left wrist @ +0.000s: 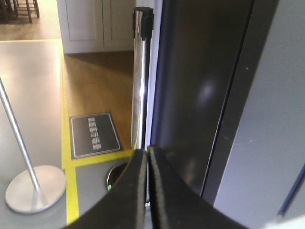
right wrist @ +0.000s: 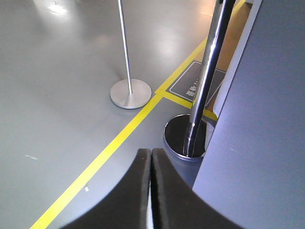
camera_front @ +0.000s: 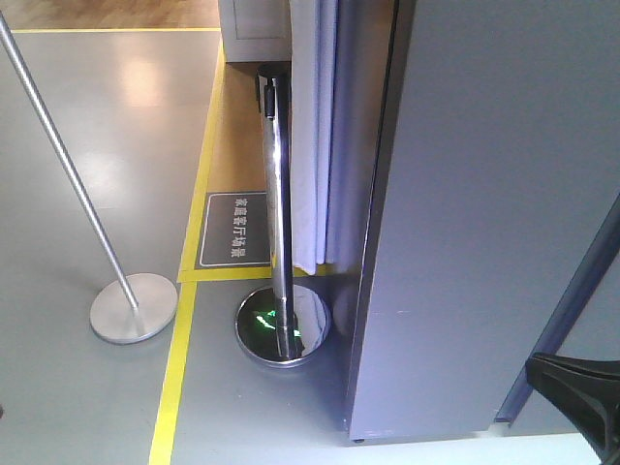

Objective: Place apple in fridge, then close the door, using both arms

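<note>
**Asker:** Grey everywhere, is that right? What is the floor like?

**Describer:** Grey, smooth and glossy floor (camera_front: 87, 145), with pale glare patches. A yellow tape line (camera_front: 179, 368) runs across it and bounds a strip of wood-look flooring (camera_front: 237, 136). On that strip lies a dark grey floor sign (camera_front: 232, 230) with white characters, too small to read.

**Asker:** What stands on the floor?

**Describer:** In the front view, a matte silver pole on a round flat base (camera_front: 133, 307) sits at eight o'clock. A chrome stanchion (camera_front: 277, 203) with a black cap rises near the centre from a mirrored round base (camera_front: 283, 325) that shows a green reflection. Just beside it, at twelve o'clock, a pale curtain (camera_front: 315, 136) hangs.

**Asker:** And the fridge?

**Describer:** A tall dark grey cabinet side (camera_front: 484, 213) fills the three o'clock half of the front view. I cannot tell whether this is the fridge or a plain cabinet. No white interior shows, and no apple appears in any view.

**Asker:** The grippers?

**Describer:** The left gripper (left wrist: 148, 157) has its black fingers pressed together with nothing between them, at six o'clock in its wrist view. The right gripper (right wrist: 151, 160) is likewise closed and empty, above the grey floor.
</note>
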### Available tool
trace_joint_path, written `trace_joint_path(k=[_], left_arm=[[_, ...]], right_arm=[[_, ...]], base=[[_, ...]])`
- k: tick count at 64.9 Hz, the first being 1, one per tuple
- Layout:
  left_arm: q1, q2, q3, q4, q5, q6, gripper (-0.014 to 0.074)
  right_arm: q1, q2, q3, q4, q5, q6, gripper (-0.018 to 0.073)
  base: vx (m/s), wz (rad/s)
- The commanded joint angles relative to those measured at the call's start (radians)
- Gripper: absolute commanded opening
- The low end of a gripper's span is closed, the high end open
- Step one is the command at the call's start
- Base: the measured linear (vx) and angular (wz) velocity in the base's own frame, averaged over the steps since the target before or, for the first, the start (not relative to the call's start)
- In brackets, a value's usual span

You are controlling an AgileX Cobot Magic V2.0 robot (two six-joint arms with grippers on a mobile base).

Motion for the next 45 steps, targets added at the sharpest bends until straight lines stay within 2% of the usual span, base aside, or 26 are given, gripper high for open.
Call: trace_joint_path(k=[1, 21, 29, 34, 39, 45], left_arm=[[0.005, -0.056, -0.017, -0.018, -0.016, 0.008, -0.0008], [0.019, -0.201, -0.016, 0.072, 0.098, 0.011, -0.0008], [0.047, -0.200, -0.016, 0.068, 0.104, 0.011, -0.0008], [0.074, -0.201, -0.017, 0.036, 0.103, 0.011, -0.0008], [0.104, -0.201, -0.019, -0.029, 0.085, 0.012, -0.0008], [0.141, -0.201, -0.017, -0.143, 0.077, 0.087, -0.0008]], right_arm=[[-0.002, 0.002, -0.026, 0.039, -0.031, -0.004, -0.0003], [-0.002, 0.002, -0.026, 0.039, -0.030, -0.004, -0.0003], [-0.002, 0.001, -0.026, 0.039, -0.029, -0.004, -0.0003], [-0.002, 0.000, -0.026, 0.039, -0.031, -0.004, -0.0003], [-0.002, 0.000, -0.026, 0.039, -0.030, -0.004, -0.0003], [-0.002, 0.000, -0.026, 0.039, -0.030, -0.004, -0.0003]], base=[[0.00, 0.00], [0.00, 0.00], [0.00, 0.00], [0.00, 0.00], [0.00, 0.00], [0.00, 0.00]])
